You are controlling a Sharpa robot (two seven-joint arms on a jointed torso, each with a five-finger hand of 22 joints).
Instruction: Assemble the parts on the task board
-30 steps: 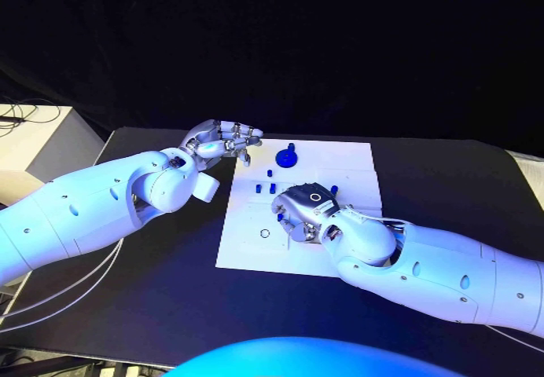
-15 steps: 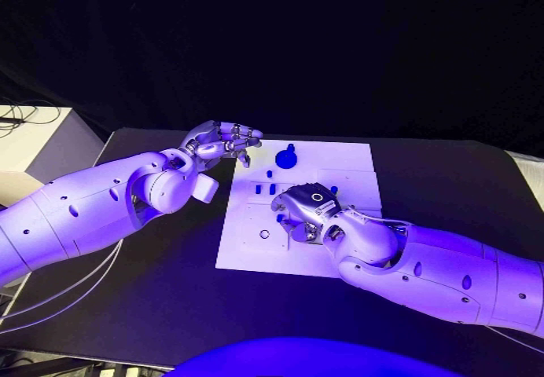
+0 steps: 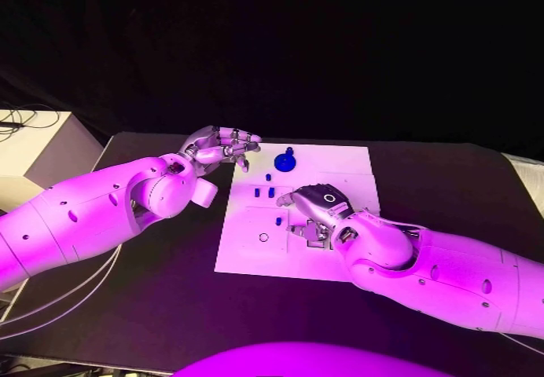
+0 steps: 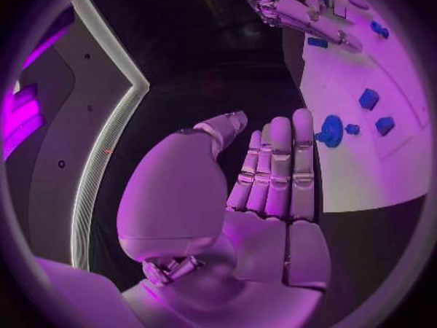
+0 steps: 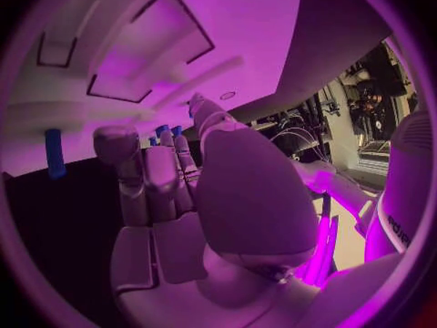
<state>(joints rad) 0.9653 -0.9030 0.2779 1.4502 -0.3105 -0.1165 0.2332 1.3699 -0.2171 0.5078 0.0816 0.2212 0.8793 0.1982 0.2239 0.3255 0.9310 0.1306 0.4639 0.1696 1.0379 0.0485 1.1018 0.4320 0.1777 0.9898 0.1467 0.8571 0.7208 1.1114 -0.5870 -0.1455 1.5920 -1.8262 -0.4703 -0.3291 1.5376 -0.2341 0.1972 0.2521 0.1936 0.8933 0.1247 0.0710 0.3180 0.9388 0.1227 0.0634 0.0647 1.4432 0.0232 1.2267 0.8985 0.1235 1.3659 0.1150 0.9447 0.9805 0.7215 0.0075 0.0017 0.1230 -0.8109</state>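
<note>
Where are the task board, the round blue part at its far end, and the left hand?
task board (image 3: 340, 161), head view, bare white surface near its far right corner.
round blue part (image 3: 284, 162), head view, middle of the disc.
left hand (image 3: 222, 144), head view, middle of the hand beside the board's far left corner.
</note>
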